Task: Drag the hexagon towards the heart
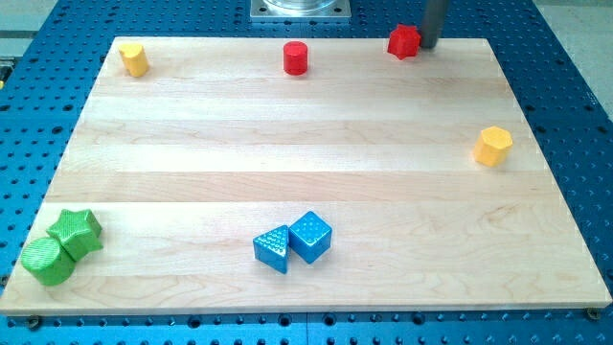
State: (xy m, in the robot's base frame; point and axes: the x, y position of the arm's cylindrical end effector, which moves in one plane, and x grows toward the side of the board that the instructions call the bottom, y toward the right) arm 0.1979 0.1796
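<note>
The yellow hexagon (494, 146) lies near the board's right edge, about halfway down. The yellow heart (134, 58) lies at the top left corner of the board. My tip (427, 45) is at the board's top edge, right of centre, right beside the red star (404, 41) on its right side. The tip is far above and to the left of the hexagon, and far to the right of the heart.
A red cylinder (296, 57) stands at the top centre. A blue triangle (272, 249) and a blue cube (310, 236) touch at the bottom centre. A green star (77, 231) and a green cylinder (47, 261) sit together at the bottom left corner.
</note>
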